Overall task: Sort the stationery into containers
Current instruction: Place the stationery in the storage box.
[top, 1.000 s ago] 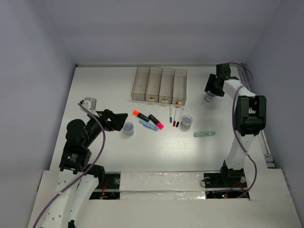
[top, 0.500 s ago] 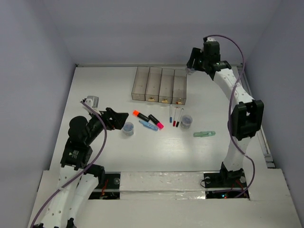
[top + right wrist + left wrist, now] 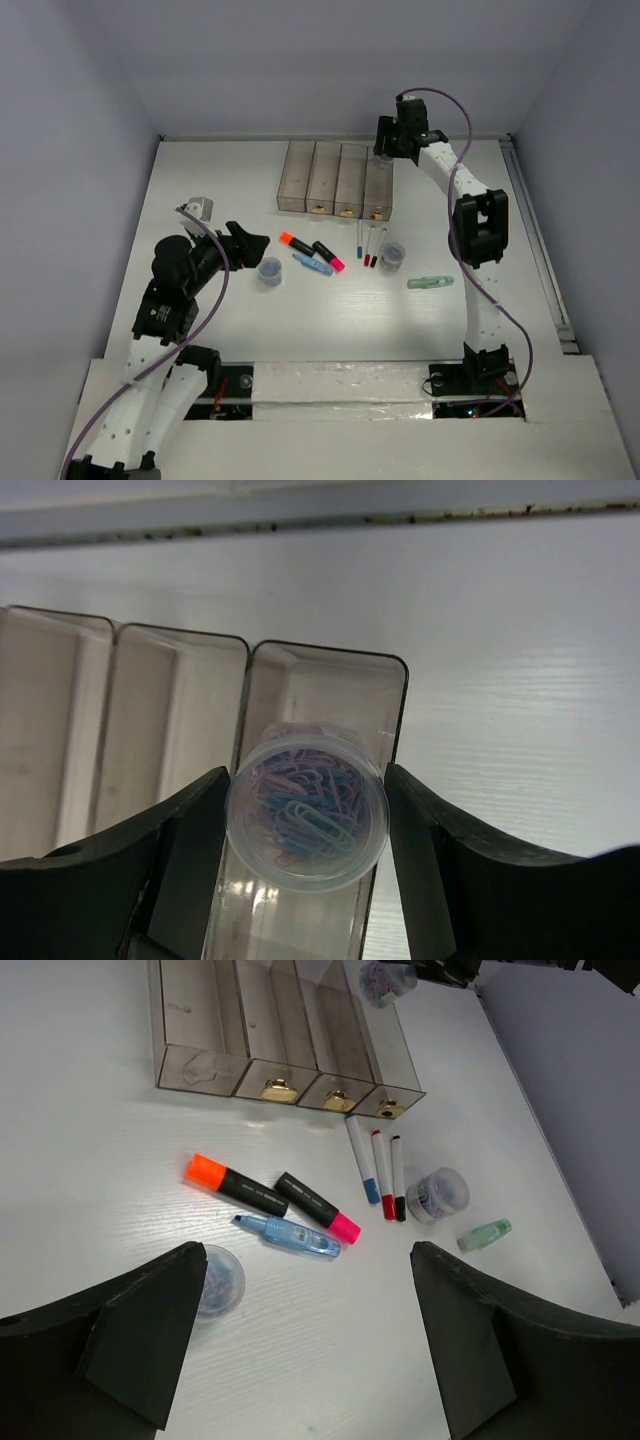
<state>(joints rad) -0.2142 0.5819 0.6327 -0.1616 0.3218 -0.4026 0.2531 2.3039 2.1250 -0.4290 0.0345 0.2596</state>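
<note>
Over the last second the right arm swings from near the bench's right edge to the far edge. Its right pincer [image 3: 308, 832] is now pinching the paper-clip pot [image 3: 306, 810] and holds it above the back of the rightmost bin [image 3: 320, 695] in the row of bins [image 3: 336, 180]. That probably puts the first pot one release away from being sorted, provided it fits the narrow slot. The pot looks about as wide as the bin, so it could catch on the rim.

The left pincer [image 3: 250, 250] has edged in slightly. It is spread wide and hovers just beside the second pot [image 3: 269, 270] toward the bench's left side, gripping nothing.

Everything else lies unsorted mid-bench [image 3: 200, 180]: the orange highlighter [image 3: 297, 243], the pink highlighter [image 3: 328, 256], the blue marker [image 3: 312, 264], the thin white pens [image 3: 370, 245], the third pot [image 3: 393, 256] and the green marker [image 3: 431, 283].

Room is tight at the far edge, where the wall stands close behind the bins. The near strip and the left and right margins of the bench are open.
</note>
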